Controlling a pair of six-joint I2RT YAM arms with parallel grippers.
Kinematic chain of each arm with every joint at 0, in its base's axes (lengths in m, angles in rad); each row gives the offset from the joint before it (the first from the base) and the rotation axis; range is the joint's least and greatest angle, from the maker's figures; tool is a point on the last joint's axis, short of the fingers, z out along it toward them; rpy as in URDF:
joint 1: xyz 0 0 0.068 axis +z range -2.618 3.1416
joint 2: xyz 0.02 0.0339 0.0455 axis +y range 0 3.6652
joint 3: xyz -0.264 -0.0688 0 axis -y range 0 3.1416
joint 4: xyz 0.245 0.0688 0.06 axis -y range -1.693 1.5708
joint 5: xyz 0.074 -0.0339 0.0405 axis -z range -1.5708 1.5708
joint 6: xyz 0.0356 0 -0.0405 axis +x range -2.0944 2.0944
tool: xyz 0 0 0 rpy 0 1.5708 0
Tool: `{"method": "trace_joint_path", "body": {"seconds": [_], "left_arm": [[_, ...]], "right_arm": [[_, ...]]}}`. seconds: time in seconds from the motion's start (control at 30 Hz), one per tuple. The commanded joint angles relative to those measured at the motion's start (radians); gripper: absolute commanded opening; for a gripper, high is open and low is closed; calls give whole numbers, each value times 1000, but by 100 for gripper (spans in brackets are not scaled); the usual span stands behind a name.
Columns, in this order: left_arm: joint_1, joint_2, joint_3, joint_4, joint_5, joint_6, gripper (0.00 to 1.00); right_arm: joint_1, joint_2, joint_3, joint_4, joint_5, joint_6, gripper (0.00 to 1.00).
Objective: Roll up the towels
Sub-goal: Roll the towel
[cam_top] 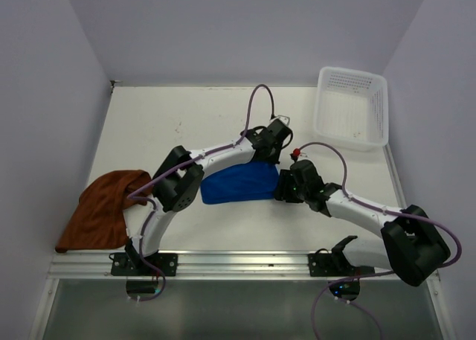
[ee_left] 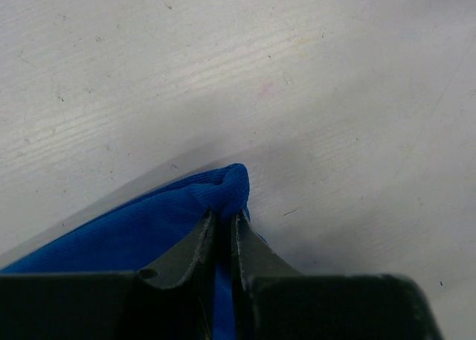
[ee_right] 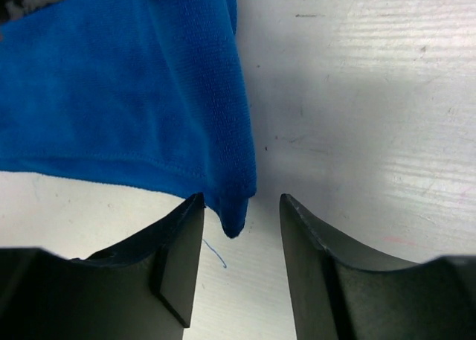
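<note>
From above, the blue towel (cam_top: 239, 184) lies in the middle of the surface (cam_top: 186, 117) and is not rolled yet. The brown towel (cam_top: 104, 210) sits in a heap well to the left of the blue towel. The white basket (cam_top: 352, 106) is far off, past the blue towel's right side. The left end effector (cam_top: 266, 158) is at the blue towel's far right corner. The right end effector (cam_top: 281, 187) is at its near right corner. In the left wrist view, the left end effector is pinched tight on a corner of the blue towel, and the cloth bunches up at the tips. In the right wrist view, the right end effector is wide apart. The other corner pokes in between its fingers but is not held. I think the step is grabbing the blue towel's right edge to start the roll. Next, the right one needs to pinch its corner. Then both must turn that edge over together.
</note>
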Motion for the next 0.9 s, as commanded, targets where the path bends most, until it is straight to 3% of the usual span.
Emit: {"method": "trace_joint_path", "body": {"seconds": [0.0, 0.43, 0.57, 0.7, 0.87], "left_arm": [[12, -60, -2, 46, 9, -8, 5], [15, -59, -16, 55, 26, -5, 5], [18, -62, -27, 66, 35, -6, 5], [21, -63, -33, 78, 49, -17, 5], [30, -71, -54, 101, 54, -36, 5]], "right_arm": [[3, 28, 57, 73, 54, -20, 48], [3, 73, 86, 118, 59, -52, 35], [1, 82, 85, 122, 57, -55, 23], [3, 94, 85, 115, 56, -69, 2], [6, 84, 86, 83, 90, -95, 0]]}}
